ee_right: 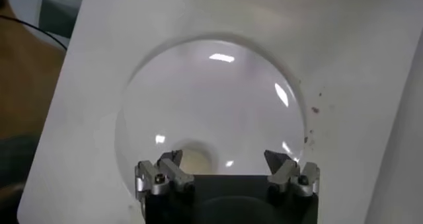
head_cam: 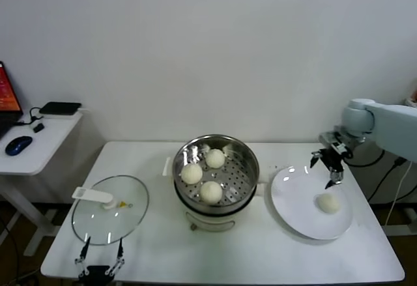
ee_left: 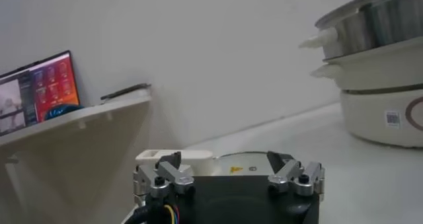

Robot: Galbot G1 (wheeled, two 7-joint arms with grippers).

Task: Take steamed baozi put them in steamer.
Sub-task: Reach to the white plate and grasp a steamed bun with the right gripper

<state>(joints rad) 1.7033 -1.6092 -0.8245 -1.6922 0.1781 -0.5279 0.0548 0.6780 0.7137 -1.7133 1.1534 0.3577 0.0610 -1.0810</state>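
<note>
my right gripper [head_cam: 331, 170] hangs with jaws apart well above the last baozi [head_cam: 328, 202] on the white plate [head_cam: 293, 201]; three more already sit in the steamer [head_cam: 244, 162]. risk: an off-centre pinch could roll the smooth bun off the plate. left gripper [head_cam: 99, 258] idles open by the glass lid [head_cam: 98, 221]; white table [head_cam: 260, 253], side desk with mouse [head_cam: 18, 144].

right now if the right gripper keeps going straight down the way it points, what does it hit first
Most likely the last baozi on the plate. The right gripper hangs well above it, jaws open, though depth is hard to judge; it could touch bare plate beside it instead.
</note>
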